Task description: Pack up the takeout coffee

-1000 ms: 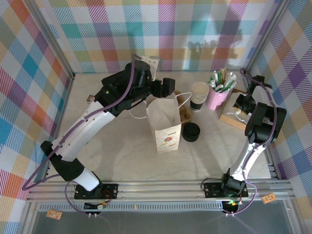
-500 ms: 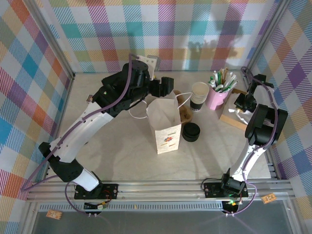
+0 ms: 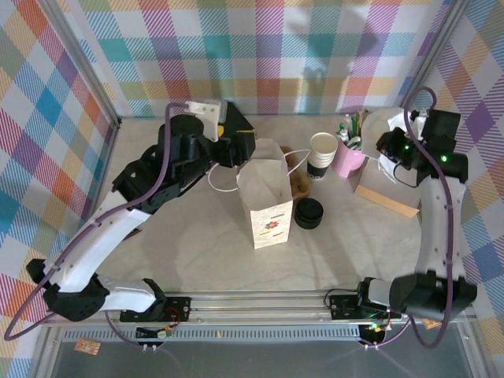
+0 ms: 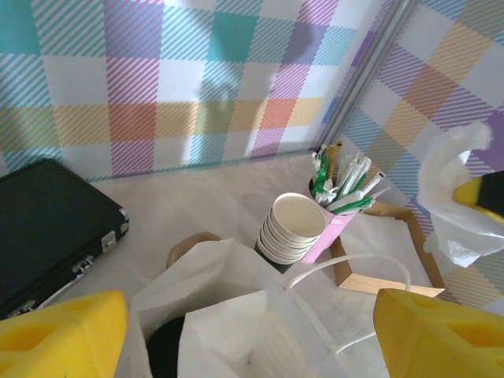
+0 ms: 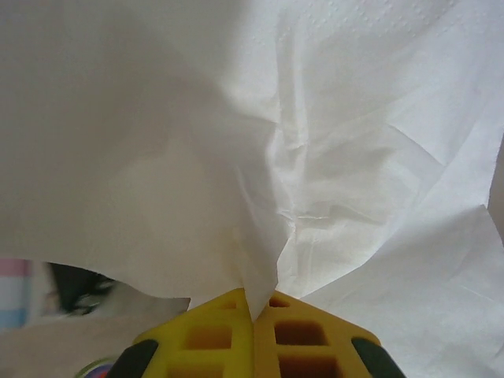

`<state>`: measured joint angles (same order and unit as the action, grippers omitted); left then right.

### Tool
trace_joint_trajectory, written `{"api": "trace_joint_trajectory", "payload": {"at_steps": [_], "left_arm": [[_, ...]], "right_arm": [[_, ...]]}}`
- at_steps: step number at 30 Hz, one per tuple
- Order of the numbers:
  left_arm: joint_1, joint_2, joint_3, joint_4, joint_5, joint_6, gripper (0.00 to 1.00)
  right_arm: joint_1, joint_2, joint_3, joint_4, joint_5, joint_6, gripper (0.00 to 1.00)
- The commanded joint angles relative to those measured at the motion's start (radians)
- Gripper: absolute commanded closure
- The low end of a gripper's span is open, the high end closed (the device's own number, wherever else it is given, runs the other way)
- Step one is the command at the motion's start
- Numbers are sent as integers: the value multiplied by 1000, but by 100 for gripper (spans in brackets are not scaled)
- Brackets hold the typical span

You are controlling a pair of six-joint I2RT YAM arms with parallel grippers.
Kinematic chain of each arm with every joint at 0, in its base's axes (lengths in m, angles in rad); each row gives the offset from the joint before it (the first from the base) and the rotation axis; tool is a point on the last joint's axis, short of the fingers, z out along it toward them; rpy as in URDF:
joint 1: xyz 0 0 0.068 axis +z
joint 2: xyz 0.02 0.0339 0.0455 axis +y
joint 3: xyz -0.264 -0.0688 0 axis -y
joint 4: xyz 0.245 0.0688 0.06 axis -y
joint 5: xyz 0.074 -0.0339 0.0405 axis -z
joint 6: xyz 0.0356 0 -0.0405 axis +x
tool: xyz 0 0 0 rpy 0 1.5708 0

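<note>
Upright toward the far side of the table (image 3: 197,228), the takeout coffee (image 3: 323,152) stands just to the right of the open white paper bag (image 3: 266,197) and just beside the pink cup of sticks and straws (image 3: 349,159). In the left wrist view its rim shows several nested edges. A low stack of black lids (image 3: 309,213) sits nearer, right of the bag. The left gripper (image 3: 244,146) hovers at the bag's far left edge, its yellow fingers (image 4: 63,331) wide apart and holding nothing. At the far right, above a wooden tray (image 3: 387,195), the right gripper (image 5: 252,303) has its fingers pressed together on a crumpled white napkin (image 5: 331,142).
</note>
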<state>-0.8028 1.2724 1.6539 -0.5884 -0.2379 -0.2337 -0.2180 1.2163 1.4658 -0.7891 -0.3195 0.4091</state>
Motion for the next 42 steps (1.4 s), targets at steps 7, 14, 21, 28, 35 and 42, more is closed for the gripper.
{"api": "trace_joint_trajectory", "payload": {"at_steps": [7,14,21,28,35,42], "left_arm": [[14,-163,-116,-2,-120,14,19],[17,-249,-161,-17,-195,-15,19],[17,-299,-175,-34,-225,-40,19],[16,-336,-207,-45,-231,-74,19],[17,-323,-206,-44,-233,-81,20],[17,-317,-204,-38,-240,-92,20]], "right_arm": [[227,-271,-30,369,-343,207,100],[609,-163,18,634,-373,388,100],[827,-57,-23,554,-265,351,100],[824,-113,-188,384,-42,295,100],[825,15,-120,313,-120,310,100],[845,173,76,20,18,200,99]]}}
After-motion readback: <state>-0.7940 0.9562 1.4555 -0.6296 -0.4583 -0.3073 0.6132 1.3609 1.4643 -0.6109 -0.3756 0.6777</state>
